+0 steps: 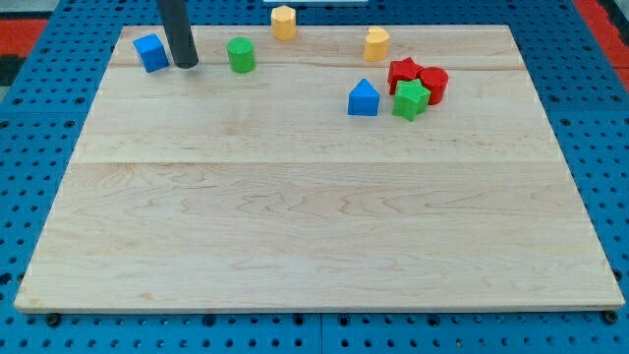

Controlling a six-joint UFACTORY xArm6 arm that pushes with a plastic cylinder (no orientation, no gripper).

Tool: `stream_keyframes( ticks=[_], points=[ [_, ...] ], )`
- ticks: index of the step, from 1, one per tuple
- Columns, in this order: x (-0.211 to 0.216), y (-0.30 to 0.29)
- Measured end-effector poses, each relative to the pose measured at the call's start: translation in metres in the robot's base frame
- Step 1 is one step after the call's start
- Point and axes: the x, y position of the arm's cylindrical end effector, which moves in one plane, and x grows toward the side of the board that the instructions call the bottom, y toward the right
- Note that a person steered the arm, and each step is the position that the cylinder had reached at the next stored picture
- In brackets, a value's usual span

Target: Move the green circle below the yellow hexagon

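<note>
The green circle [241, 55] is a short cylinder near the board's top edge, left of centre. The yellow hexagon [283, 22] sits at the very top edge, up and to the right of the green circle, with a small gap between them. My tip [187, 65] rests on the board just left of the green circle, about a block's width away. It stands between the green circle and a blue cube [150, 52]. The rod runs up out of the view's top.
A second yellow block [376, 44], perhaps a heart, lies right of centre at the top. Below it, a red star [401, 72], a red circle [434, 85], a green star [410, 99] and a blue triangle [363, 98] cluster together. The wooden board [314, 226] lies on a blue pegboard.
</note>
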Motion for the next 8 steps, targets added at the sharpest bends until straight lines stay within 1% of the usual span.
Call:
stream_keyframes(
  ticks=[1,2,3,4,8],
  points=[
    [-0.014,0.012],
    [-0.024,0.046],
    [-0.020,0.085],
    [-0.017,0.094],
    [-0.047,0.093]
  ],
)
